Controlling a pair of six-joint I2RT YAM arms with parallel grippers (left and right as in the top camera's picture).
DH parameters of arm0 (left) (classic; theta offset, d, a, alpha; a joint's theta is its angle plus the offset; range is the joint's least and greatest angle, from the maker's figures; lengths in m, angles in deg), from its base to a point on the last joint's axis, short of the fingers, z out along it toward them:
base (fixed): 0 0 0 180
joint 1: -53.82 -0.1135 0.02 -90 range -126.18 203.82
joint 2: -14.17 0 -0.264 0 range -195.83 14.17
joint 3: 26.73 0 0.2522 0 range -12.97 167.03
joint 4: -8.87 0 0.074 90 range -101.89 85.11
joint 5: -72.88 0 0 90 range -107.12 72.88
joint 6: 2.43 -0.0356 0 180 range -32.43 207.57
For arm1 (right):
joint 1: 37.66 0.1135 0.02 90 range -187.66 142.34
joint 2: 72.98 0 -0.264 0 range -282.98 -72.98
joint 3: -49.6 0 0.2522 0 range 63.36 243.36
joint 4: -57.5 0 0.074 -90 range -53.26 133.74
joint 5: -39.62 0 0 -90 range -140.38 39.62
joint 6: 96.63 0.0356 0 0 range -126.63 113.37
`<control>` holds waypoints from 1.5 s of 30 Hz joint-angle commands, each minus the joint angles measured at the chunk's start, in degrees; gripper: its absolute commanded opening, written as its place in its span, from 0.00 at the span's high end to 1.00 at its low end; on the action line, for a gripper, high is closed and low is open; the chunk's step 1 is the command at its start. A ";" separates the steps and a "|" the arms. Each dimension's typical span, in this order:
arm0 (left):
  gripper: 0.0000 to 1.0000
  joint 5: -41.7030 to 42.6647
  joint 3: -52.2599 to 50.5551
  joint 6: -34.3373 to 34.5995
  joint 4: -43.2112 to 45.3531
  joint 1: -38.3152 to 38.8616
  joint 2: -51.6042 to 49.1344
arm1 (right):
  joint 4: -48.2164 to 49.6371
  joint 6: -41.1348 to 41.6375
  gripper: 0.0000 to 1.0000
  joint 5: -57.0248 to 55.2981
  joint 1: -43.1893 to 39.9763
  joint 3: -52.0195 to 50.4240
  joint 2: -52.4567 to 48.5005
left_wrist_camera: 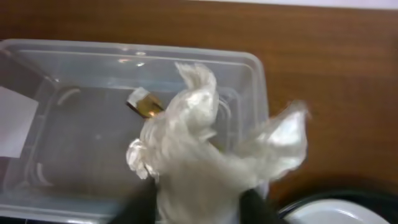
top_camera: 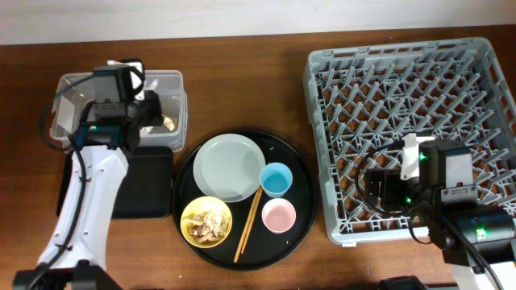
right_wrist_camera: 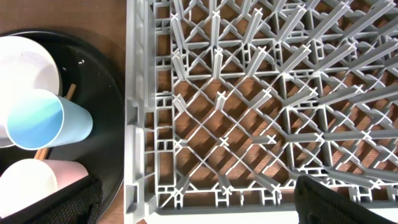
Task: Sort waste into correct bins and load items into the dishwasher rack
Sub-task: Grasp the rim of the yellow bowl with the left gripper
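My left gripper [top_camera: 151, 111] [left_wrist_camera: 198, 208] is opening and letting go of the crumpled white tissue [left_wrist_camera: 189, 146] over the right end of the clear tub [top_camera: 81, 84] [left_wrist_camera: 74, 56]. A gold-brown wrapper piece [left_wrist_camera: 147, 106] lies in the tub. The shallow black rectangular tray [top_camera: 149, 189] sits in front of the tub. The plate [top_camera: 226, 165], blue cup [top_camera: 276, 178], pink cup [top_camera: 279, 215], chopsticks [top_camera: 247, 225] and yellow bowl [top_camera: 193, 211] with food scraps [top_camera: 210, 225] sit together. My right gripper [top_camera: 377, 189] [right_wrist_camera: 199, 205] is open and empty over the near-left corner of the dishwasher rack [top_camera: 403, 89] [right_wrist_camera: 249, 93].
The dishes stand on a large round black tray [top_camera: 302, 189] [right_wrist_camera: 106, 93] between the bins and the rack. The right wrist view also shows the blue cup [right_wrist_camera: 43, 118], pink cup [right_wrist_camera: 28, 180] and plate [right_wrist_camera: 25, 62] just left of the rack's wall.
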 commanded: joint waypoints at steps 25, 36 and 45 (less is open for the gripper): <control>0.54 14.40 -23.67 23.71 -14.29 26.36 0.33 | -0.26 0.35 0.01 0.13 -0.26 1.11 0.15; 0.91 11.39 -25.86 26.27 -10.19 26.36 0.33 | -0.28 0.35 0.01 0.13 -0.26 1.11 0.15; 0.99 11.32 -25.83 26.27 -11.23 26.34 0.35 | -0.44 0.35 0.01 0.13 -0.26 1.11 0.15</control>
